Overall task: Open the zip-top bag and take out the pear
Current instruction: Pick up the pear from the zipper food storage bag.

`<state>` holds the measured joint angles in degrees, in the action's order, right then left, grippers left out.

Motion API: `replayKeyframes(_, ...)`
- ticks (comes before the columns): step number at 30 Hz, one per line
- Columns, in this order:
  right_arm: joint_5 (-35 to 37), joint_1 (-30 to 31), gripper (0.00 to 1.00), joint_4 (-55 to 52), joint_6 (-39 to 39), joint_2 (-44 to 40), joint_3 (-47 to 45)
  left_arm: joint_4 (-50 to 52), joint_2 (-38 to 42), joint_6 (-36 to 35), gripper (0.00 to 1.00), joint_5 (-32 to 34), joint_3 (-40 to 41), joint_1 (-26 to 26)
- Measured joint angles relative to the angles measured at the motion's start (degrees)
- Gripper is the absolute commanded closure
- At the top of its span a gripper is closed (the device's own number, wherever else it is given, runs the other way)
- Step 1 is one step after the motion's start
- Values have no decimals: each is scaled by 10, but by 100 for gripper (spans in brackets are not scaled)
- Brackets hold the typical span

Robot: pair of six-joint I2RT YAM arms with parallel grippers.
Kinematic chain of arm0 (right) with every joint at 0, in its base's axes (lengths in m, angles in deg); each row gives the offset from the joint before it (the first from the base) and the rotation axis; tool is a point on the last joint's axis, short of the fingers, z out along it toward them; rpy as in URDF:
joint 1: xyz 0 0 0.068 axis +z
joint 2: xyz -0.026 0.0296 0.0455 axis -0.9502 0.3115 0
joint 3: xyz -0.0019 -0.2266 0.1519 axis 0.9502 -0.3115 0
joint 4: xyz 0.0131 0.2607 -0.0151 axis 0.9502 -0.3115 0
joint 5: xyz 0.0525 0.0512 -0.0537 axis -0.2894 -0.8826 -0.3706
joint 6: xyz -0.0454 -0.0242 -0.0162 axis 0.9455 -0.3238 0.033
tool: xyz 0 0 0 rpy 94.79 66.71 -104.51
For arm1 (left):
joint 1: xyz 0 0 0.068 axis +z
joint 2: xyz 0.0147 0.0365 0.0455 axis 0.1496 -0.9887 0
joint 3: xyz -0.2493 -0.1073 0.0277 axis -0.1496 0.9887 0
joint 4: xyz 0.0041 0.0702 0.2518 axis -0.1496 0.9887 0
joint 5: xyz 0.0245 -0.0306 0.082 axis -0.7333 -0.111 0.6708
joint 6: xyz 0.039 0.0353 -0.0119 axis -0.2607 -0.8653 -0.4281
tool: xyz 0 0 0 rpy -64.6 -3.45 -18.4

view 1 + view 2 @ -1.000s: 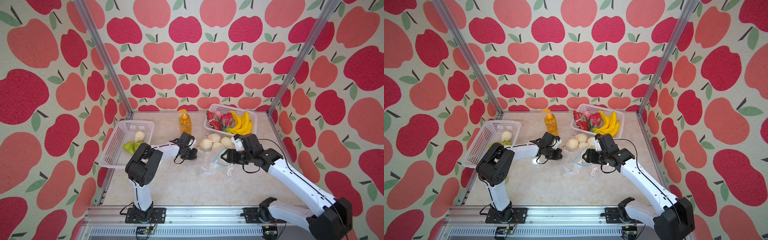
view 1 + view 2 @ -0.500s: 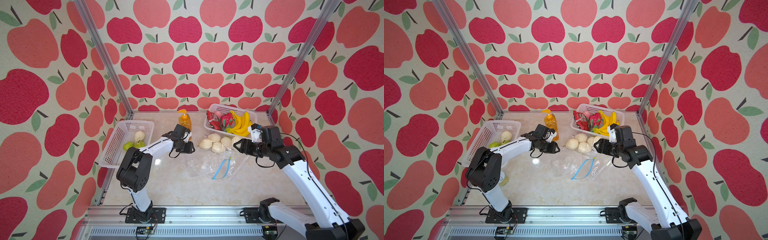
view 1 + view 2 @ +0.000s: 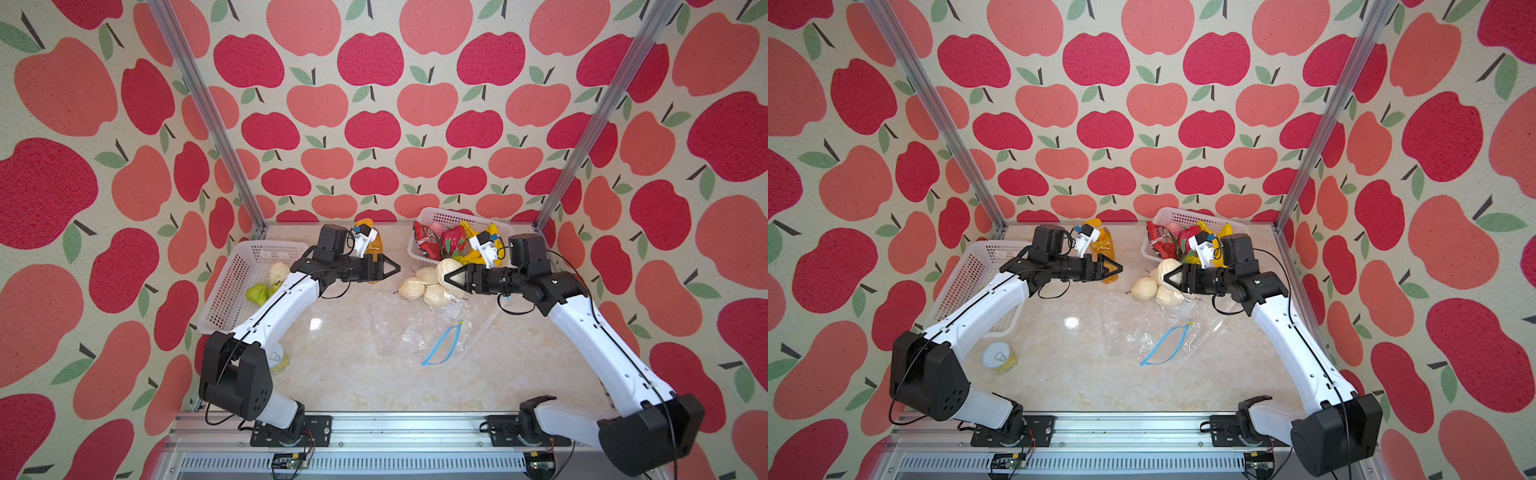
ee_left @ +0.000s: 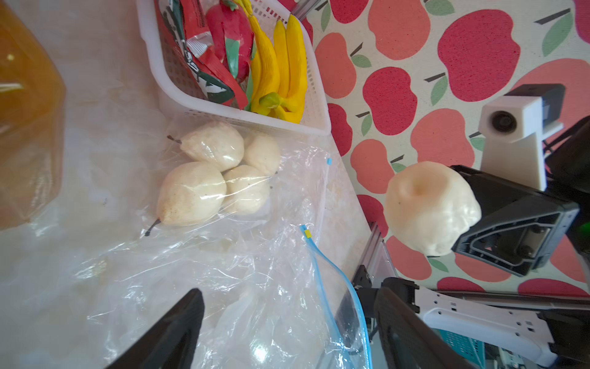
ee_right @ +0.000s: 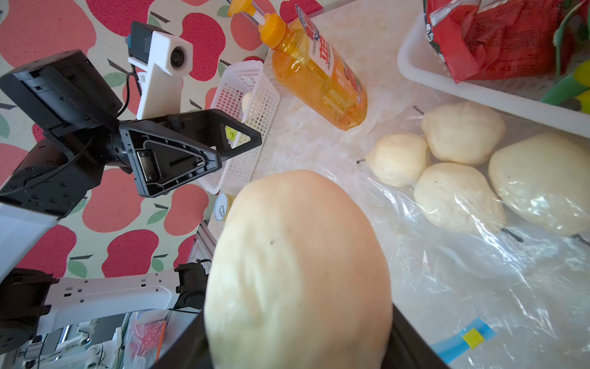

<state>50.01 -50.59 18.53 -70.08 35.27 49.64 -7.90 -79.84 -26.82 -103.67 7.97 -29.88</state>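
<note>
A: Right jaws?
B: Clenched on a pear (image 4: 431,207), above the table (image 3: 353,382), clear of the bag (image 3: 415,328).
A: Left jaws?
B: Released, empty, partly hiding the bottle (image 5: 319,73) in both top views.
A: Around?
B: Four pears (image 4: 194,191) under the film, just beside the basket (image 4: 230,119); zip (image 3: 442,345) parted.

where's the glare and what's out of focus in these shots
In a top view, a bright glare spot sits on the tabletop beside the zip-top bag; in the left wrist view, the orange bottle at the edge is blurred; in the right wrist view, the close pear is soft and the bag glints.
</note>
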Motion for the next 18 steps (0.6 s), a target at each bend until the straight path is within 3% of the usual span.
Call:
replayKeyframes(3, -43, 3, 48, 14, 8, 21, 10, -38, 0, 40, 10, -47, 0, -4)
replayKeyframes(6, -79, 13, 48, 21, 18, 45, 28, -68, 0, 60, 1, -77, -1, -11)
replayKeyframes(18, -136, 48, 48, 22, 39, 104, 88, -101, 0, 102, 2, -105, -29, -34)
